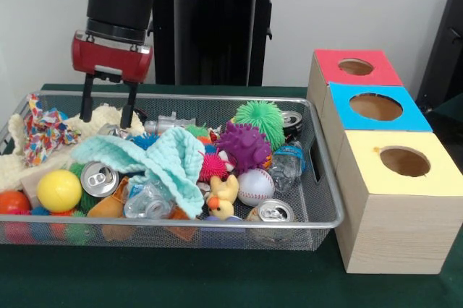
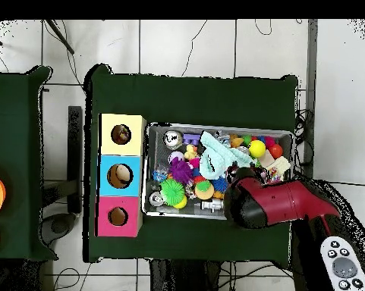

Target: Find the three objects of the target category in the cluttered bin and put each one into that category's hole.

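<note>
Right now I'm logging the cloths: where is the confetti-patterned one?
In the front view, the confetti cloth lies at the wire bin's far left corner, on the cream knitted cloth, just left of the open pincer.

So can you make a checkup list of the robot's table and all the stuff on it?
Surface: green table, holding bin and boxes.
Job's things: mesh bin; confetti cloth and cream cloth at its end under the arm; yellow hole empty.
Clutter: mint cloth, cans, purple spiky ball, baseball, rubber duck.
Grippers: gripper open, fingers reaching down to the cream cloth.
Cables: loose on the floor.
Surroundings: remote control, second table.
</note>
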